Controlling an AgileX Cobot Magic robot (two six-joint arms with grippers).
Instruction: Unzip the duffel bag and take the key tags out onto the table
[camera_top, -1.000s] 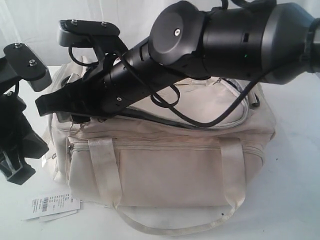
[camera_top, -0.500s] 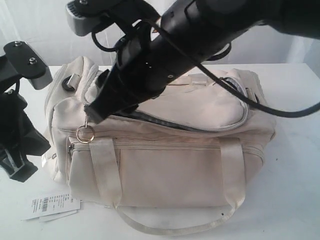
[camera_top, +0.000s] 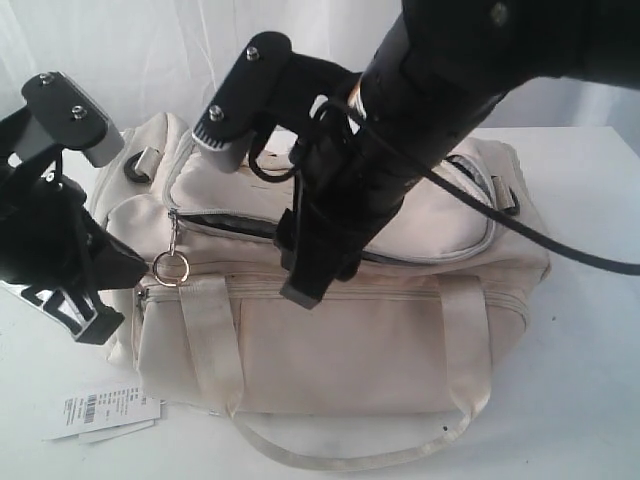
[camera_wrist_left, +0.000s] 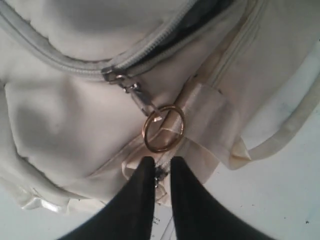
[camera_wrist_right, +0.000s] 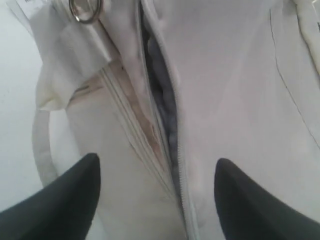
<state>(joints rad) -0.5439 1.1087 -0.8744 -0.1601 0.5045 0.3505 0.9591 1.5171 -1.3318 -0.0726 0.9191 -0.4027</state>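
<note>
The cream duffel bag (camera_top: 340, 350) sits on the white table (camera_top: 590, 380). Its curved top zipper is partly undone, and a dark slit (camera_wrist_right: 162, 100) shows grey lining. A metal ring (camera_top: 171, 267) hangs from the zipper pull at the bag's left end. My left gripper (camera_top: 135, 270) points at that ring (camera_wrist_left: 164, 128). In its wrist view the left gripper (camera_wrist_left: 159, 161) has its jaws a narrow gap apart, just short of the ring and holding nothing. My right gripper (camera_top: 305, 290) hangs over the bag's front top. The right gripper (camera_wrist_right: 157, 165) is partly open astride the slit. The key tags are hidden.
A white barcode paper label (camera_top: 105, 410) lies on the table at the bag's front left. A satin handle loop (camera_top: 340, 455) droops onto the table in front of the bag. A black strap ring (camera_top: 508, 200) sits at the bag's right end.
My right arm swung from the bag's left end near the zipper pull to the middle, and its jaws widened. My left gripper moved right up to the ring and parted slightly.
</note>
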